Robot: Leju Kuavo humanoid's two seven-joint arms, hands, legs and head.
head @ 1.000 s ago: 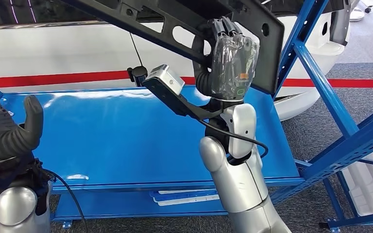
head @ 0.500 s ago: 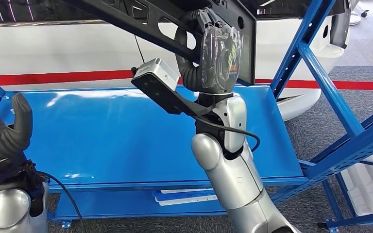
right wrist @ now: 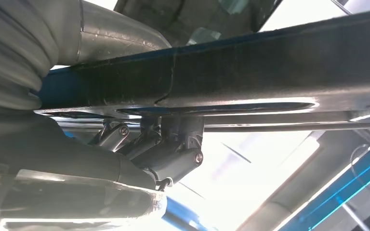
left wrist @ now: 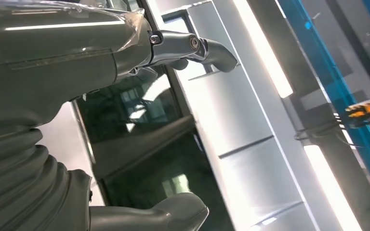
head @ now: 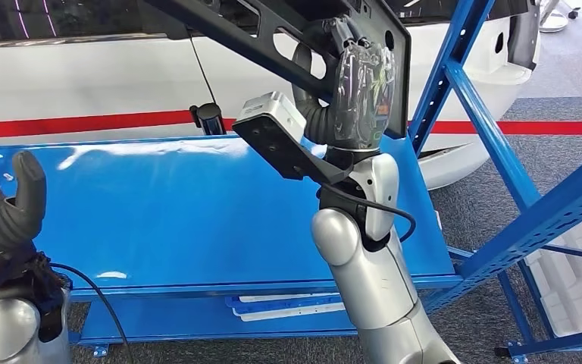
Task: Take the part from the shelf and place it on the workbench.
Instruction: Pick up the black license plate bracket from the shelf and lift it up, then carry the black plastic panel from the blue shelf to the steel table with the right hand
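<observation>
The part [head: 273, 30] is a long black frame with oval cut-outs, slanting across the top of the head view above the blue shelf [head: 159, 205]. My right hand [head: 360, 87], under clear plastic wrap, is raised and grips the part near its right end, fingers hooked over its edge. In the right wrist view the part [right wrist: 250, 72] runs as a dark bar, with the fingers [right wrist: 168, 144] closed under it. My left hand [head: 4, 216] is low at the left edge, thumb up, holding nothing. In the left wrist view my left hand [left wrist: 43, 62] has its thumb [left wrist: 164, 214] well apart from the fingers.
A blue slanted upright [head: 485, 129] of the shelf frame stands just right of my right hand. Behind the shelf is a white body with a red stripe [head: 83, 121]. White plastic trays sit on a blue rack at lower right.
The whole picture swayed, so the camera moved. My right hand still grips the part, now slightly further right. My left hand sits lower and closer to the left edge.
</observation>
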